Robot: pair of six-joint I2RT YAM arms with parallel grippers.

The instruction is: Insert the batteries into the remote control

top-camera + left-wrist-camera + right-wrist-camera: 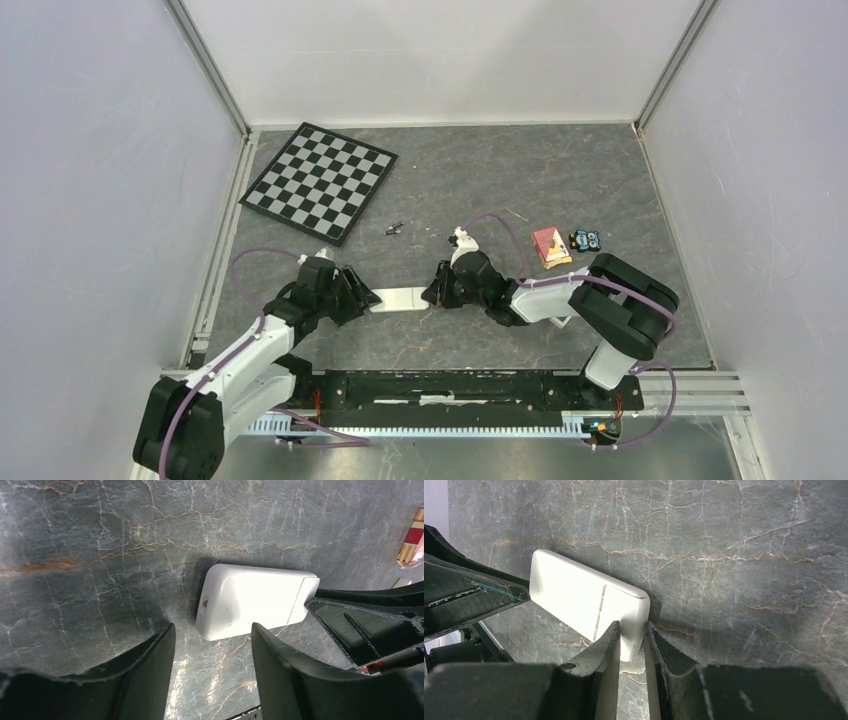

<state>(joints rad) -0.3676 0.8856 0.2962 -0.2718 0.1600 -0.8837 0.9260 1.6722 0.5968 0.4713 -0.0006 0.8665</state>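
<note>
Remote control lies white back up on the table, near the front. The right gripper is clamped on one end. The left gripper, jaws apart, sits just short of the other end. Farther back lie the batteries, then a chessboard.

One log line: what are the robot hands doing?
remote control: back up | left gripper: open | right gripper: shut on its end
</note>
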